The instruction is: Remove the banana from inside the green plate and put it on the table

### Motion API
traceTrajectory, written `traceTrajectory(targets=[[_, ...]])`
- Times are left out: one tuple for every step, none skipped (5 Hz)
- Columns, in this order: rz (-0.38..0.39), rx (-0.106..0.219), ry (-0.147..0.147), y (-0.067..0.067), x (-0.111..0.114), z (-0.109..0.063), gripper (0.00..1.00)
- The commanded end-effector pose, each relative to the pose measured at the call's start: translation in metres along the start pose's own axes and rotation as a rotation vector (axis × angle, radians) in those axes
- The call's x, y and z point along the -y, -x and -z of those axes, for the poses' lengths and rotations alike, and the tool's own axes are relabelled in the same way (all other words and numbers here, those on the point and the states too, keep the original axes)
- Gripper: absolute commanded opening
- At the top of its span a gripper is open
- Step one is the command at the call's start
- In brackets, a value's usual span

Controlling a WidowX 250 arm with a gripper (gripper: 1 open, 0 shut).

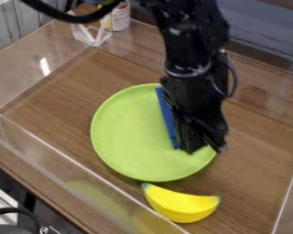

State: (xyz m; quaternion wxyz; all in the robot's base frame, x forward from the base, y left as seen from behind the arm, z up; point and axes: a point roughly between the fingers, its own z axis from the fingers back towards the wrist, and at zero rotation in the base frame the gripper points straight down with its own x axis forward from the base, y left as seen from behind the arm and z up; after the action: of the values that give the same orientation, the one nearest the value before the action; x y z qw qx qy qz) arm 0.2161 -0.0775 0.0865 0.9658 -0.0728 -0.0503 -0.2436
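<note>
The yellow banana (179, 203) lies on the brown table (58, 96), just in front of the green plate (122, 137) and outside its rim. A blue block (168, 114) rests on the right part of the plate. My gripper (205, 143) points straight down over the plate's right rim, right beside the block, about a hand's width behind the banana. Its fingers look shut, and I see nothing held between them. The arm hides part of the block and the plate's right side.
Clear acrylic walls (33, 137) run along the table's edges. A white and yellow bottle (113, 13) and a clear holder (88, 32) stand at the back left, beyond the wall. Bare wood shows to the right of the plate and behind it.
</note>
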Motion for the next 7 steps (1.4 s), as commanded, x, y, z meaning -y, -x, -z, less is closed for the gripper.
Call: traceTrajectory(targets=[[0.048,0.036,0.006,-0.005,0.015,0.002,0.0],[0.075,0.023,0.021,-0.006,0.023,0.015,0.0],[0.075,0.021,0.021,-0.006,0.017,0.017,0.0],[0.077,0.023,0.026,-0.004,0.016,0.016,0.0],[0.08,0.026,0.031,-0.002,0.015,0.015,0.0],[0.083,0.028,0.036,-0.001,0.015,0.014,0.0],[0.086,0.03,0.041,0.0,0.014,0.013,0.0]])
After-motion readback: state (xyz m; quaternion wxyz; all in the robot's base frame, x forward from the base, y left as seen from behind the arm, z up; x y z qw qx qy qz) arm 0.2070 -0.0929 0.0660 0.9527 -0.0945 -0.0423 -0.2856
